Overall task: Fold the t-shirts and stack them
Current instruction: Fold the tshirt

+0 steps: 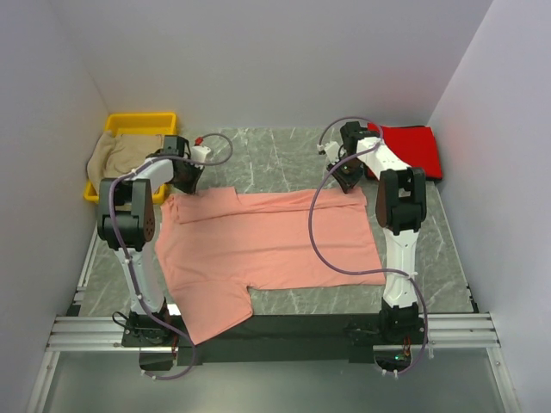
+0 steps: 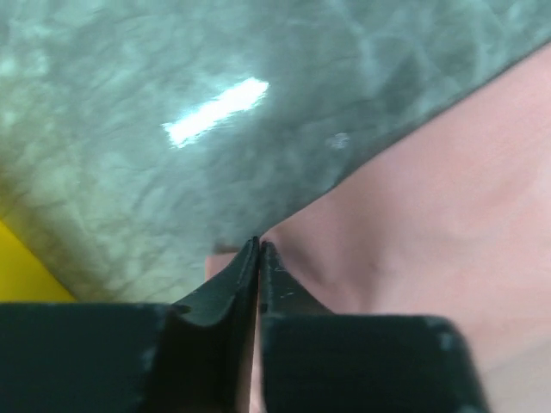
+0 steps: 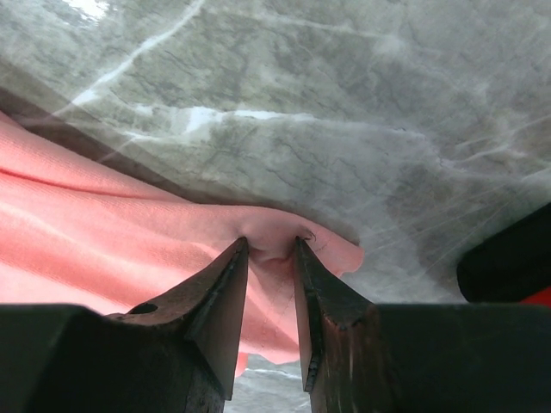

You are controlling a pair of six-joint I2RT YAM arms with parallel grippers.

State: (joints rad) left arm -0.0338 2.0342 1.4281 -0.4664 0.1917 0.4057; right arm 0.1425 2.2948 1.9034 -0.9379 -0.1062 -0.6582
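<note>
The salmon-pink t-shirt [image 1: 267, 241] lies spread on the marble table, its far edge folded over in a narrow band. My left gripper [image 1: 188, 179] is at the shirt's far left corner. In the left wrist view the jaws [image 2: 259, 245] are shut tight on the pink cloth's [image 2: 430, 198] edge. My right gripper [image 1: 349, 178] is at the far right corner. In the right wrist view its part-open tips straddle a pucker of the pink cloth [image 3: 103, 241]. The bright red t-shirt [image 1: 411, 148] lies folded at the back right. The beige-tan t-shirt [image 1: 116, 153] drapes over the bin.
A yellow plastic bin [image 1: 142, 120] stands at the back left against the wall; its corner shows in the left wrist view [image 2: 21, 267]. Walls close in on the left, back and right. A metal rail [image 1: 275, 331] runs along the near edge, where the shirt's sleeve hangs over.
</note>
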